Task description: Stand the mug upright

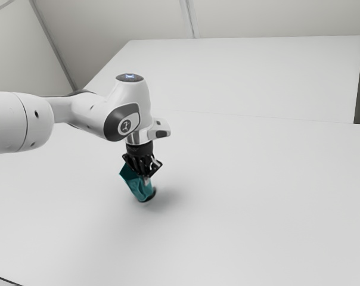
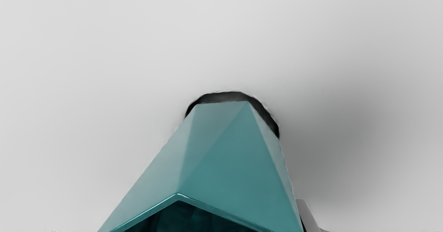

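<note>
In the exterior view, my gripper (image 1: pixel 145 177) points down at the teal mug (image 1: pixel 138 183), shut on its body. The mug leans, its open rim up toward the exterior view's left and its dark base low, close to the tabletop; whether the base touches it I cannot tell. In the wrist view the faceted mug (image 2: pixel 228 155) shows its side, its black base and part of its dark opening. One grey fingertip (image 2: pixel 306 215) of my gripper is beside the mug wall; the other is hidden.
The white table (image 1: pixel 257 196) extends around the mug, and a shadow lies beside it. A second white surface (image 1: pixel 245 71) stands farther back, with pale walls behind. The arm comes in from the exterior view's left.
</note>
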